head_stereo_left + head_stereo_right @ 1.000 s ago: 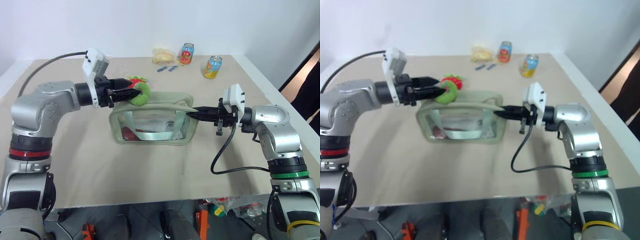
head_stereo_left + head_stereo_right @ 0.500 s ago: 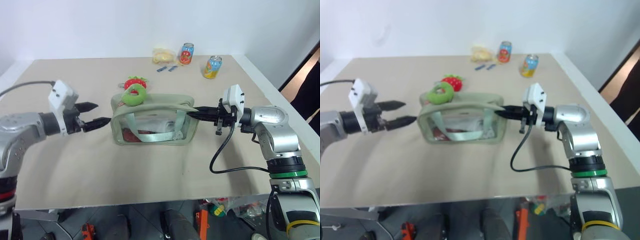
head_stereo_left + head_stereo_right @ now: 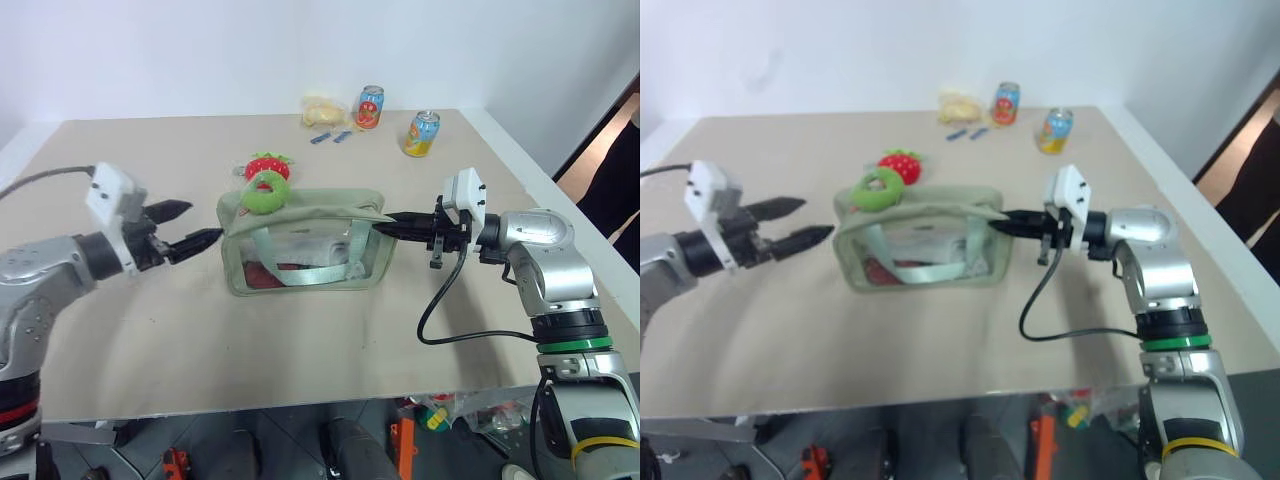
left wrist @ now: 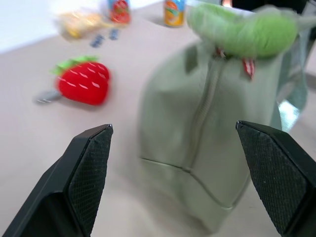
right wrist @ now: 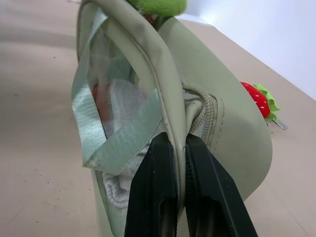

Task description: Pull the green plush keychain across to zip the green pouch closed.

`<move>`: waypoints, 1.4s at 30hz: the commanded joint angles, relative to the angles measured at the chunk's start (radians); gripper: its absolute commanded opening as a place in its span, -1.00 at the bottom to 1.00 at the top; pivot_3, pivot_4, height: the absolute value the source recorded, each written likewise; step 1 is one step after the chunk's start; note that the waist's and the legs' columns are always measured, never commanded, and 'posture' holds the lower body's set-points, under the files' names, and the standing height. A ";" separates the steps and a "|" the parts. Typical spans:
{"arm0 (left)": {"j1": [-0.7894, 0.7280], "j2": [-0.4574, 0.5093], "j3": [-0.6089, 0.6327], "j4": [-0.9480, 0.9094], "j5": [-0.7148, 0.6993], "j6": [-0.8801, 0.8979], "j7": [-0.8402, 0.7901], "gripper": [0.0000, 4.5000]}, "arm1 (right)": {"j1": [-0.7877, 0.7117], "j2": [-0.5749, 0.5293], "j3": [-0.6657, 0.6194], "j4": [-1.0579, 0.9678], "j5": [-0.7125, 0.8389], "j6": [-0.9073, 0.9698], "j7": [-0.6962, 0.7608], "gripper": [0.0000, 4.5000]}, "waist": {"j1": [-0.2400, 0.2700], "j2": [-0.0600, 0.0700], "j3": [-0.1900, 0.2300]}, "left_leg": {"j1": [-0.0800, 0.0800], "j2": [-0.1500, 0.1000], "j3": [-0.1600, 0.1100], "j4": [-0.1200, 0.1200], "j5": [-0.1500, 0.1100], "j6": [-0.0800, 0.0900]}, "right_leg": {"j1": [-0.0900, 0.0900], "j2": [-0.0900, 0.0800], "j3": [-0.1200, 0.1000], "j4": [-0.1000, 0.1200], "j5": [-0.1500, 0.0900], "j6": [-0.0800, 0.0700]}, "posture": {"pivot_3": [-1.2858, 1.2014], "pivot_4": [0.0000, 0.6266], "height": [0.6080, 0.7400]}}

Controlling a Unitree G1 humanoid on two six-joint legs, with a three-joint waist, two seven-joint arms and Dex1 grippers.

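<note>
1. beige, matte table (image 3: 300,340) carries everything; at its middle stands the large sage-green fabric pouch (image 3: 300,240) with a clear plastic window and pale strap handle.
2. the small rounded lime-green plush keychain (image 3: 265,193) sits on top of the pouch at the end nearer the left arm. the zipper seam below it looks joined in the left wrist view, but the zip appears closed only at that end.
3. the right gripper (image 3: 385,228) is clamped on the fabric edge at the pouch's opposite end, its two black fingers (image 5: 158,197) pressed together around the seam.
4. the left gripper (image 3: 200,226) hangs just beside the keychain end of the pouch, fingers spread wide, touching and holding nothing.
5. a red strawberry plush (image 3: 268,164) lies just behind the pouch; two drink cans (image 3: 424,133) and a yellow packet (image 3: 322,111) sit well apart at the far edge.
6. judgement: the closing pull still has to go across towards the right gripper. to finish well, check the slider is seated against the end, then let the right pinch go gently so the pouch stays upright.
</note>
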State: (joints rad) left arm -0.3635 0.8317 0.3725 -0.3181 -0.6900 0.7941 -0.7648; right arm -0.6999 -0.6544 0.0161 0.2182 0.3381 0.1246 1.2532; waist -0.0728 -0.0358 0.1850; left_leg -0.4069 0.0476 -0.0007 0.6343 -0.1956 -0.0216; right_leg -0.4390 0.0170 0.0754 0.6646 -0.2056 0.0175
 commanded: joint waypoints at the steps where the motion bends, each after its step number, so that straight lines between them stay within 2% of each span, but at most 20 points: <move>1: -0.003 0.064 0.092 0.009 -0.053 0.022 -0.039 0.84 | -0.010 -0.003 -0.001 -0.026 0.001 -0.004 0.004 -1.00 | 0.000 0.000 0.000 | 0.000 0.000 0.000 0.000 0.000 0.000 | 0.000 0.000 0.000 0.000 0.000 0.000 | 0.03 -0.52 1.00; 4: 0.021 0.110 0.138 0.009 -0.105 0.064 -0.074 0.84 | -0.012 -0.004 -0.001 -0.021 -0.001 -0.006 0.005 -1.00 | -0.002 -0.001 0.000 | 0.000 0.000 0.000 0.000 0.000 0.000 | 0.000 0.000 0.000 0.000 0.000 0.000 | 0.03 -0.52 1.00; 7: 0.058 0.111 0.130 -0.048 -0.169 0.110 -0.085 0.84 | -0.015 -0.004 0.000 -0.015 -0.003 -0.010 0.008 -1.00 | -0.002 -0.001 0.000 | 0.000 0.000 0.000 0.000 0.000 0.000 | 0.000 0.000 0.000 0.000 0.000 0.000 | 0.03 -0.52 1.00; 11: 0.064 0.051 0.085 -0.103 -0.202 0.109 -0.032 0.84 | -0.020 -0.002 0.002 -0.012 -0.005 -0.010 0.008 -1.00 | -0.002 -0.001 0.000 | 0.000 0.000 0.000 0.000 0.000 0.000 | 0.000 -0.001 0.000 0.000 0.000 0.000 | 0.03 -0.52 1.00; 17: 0.096 -0.040 -0.033 -0.106 -0.107 0.009 0.005 0.84 | -0.028 -0.003 0.005 -0.007 -0.007 -0.012 0.011 -1.00 | -0.002 -0.001 0.000 | 0.001 0.000 0.000 0.000 0.000 0.000 | 0.000 0.000 0.000 0.000 0.000 0.000 | 0.03 -0.52 1.00; 20: 0.099 -0.076 -0.078 -0.090 -0.060 -0.050 0.008 0.48 | -0.029 -0.004 0.004 -0.008 -0.007 -0.011 0.012 -1.00 | -0.002 -0.001 0.000 | 0.001 0.000 0.000 0.000 0.000 0.000 | 0.000 0.000 0.000 0.000 0.000 0.000 | 0.03 -0.52 1.00; 21: 0.096 -0.086 -0.088 -0.084 -0.049 -0.064 0.009 0.28 | -0.028 -0.005 0.004 -0.008 -0.007 -0.011 0.012 -1.00 | -0.002 -0.001 0.000 | 0.000 0.000 0.000 0.000 0.000 0.000 | 0.000 0.000 0.000 0.000 0.000 0.000 | 0.03 -0.52 1.00; 29: 0.064 -0.116 -0.129 -0.054 -0.014 -0.131 -0.002 -0.92 | -0.018 -0.017 -0.005 -0.032 0.005 0.011 0.016 -1.00 | -0.002 -0.001 0.000 | 0.000 0.000 0.000 0.000 0.000 0.000 | 0.000 0.000 0.000 0.000 0.000 0.000 | 0.03 -0.52 1.00; 31: 0.053 -0.120 -0.134 -0.059 -0.024 -0.129 -0.005 -0.97 | -0.014 -0.026 -0.009 -0.046 0.017 0.040 0.020 -1.00 | -0.002 -0.001 0.000 | 0.000 0.000 0.001 0.000 0.000 0.000 | 0.000 0.000 0.001 0.000 0.000 0.000 | 0.03 -0.52 1.00; 37: 0.048 -0.125 -0.160 -0.077 -0.037 -0.116 -0.017 -1.00 | -0.028 -0.076 -0.011 -0.146 0.073 0.189 0.046 -0.11 | -0.001 -0.001 0.000 | 0.000 0.000 0.000 0.000 0.000 0.000 | 0.000 0.000 0.000 0.000 0.000 0.000 | 0.03 -0.52 1.00; 42: 0.047 -0.140 -0.173 -0.090 -0.047 -0.106 -0.004 -1.00 | -0.120 -0.094 -0.027 -0.242 0.157 0.366 0.028 0.64 | -0.001 -0.001 0.001 | 0.000 0.000 0.000 0.000 0.000 0.000 | 0.000 0.000 0.001 0.000 0.000 0.000 | 0.03 -0.52 1.00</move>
State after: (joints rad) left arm -0.3047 0.6921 0.2022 -0.3633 -0.7177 0.6864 -0.7691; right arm -0.7579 -0.7340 0.0227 0.0592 0.4319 0.4352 1.2822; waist -0.0742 -0.0364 0.1856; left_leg -0.4072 0.0474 -0.0003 0.6343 -0.1956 -0.0217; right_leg -0.4396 0.0170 0.0759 0.6648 -0.2054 0.0176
